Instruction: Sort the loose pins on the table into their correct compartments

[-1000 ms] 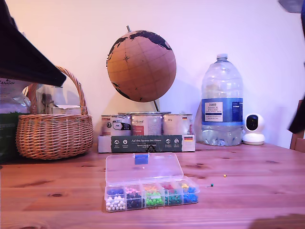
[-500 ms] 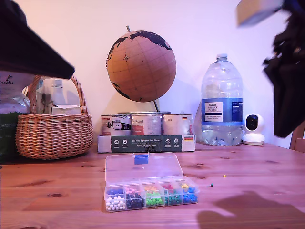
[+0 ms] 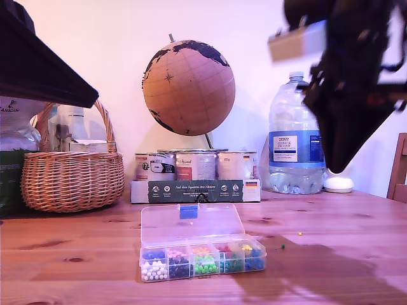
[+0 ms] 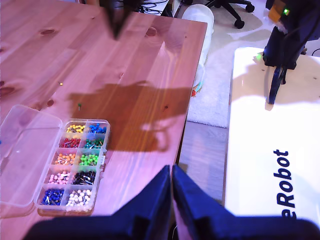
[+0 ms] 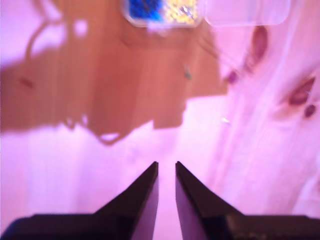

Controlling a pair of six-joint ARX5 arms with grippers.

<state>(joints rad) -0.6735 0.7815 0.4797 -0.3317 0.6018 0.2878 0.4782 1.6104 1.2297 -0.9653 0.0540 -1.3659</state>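
Observation:
The clear organiser box lies with its lid open on the pine table, its compartments filled with sorted pin heads. On the exterior view's right, a loose yellow pin and a dark green pin lie beside the box; they also show as the yellow pin and green pin. My second gripper hangs high over this spot, its jaws a narrow gap apart, with the green pin and yellow pin ahead. My first gripper is shut and empty, high above the table's edge.
A wicker basket, a globe on tins, a water bottle and a small white camera line the back. The second arm casts a broad shadow on the wood beside the box.
The second arm swung in from the exterior view's right edge toward the middle, above the loose pins, and its shadow spread across the table. Box and pins have not moved.

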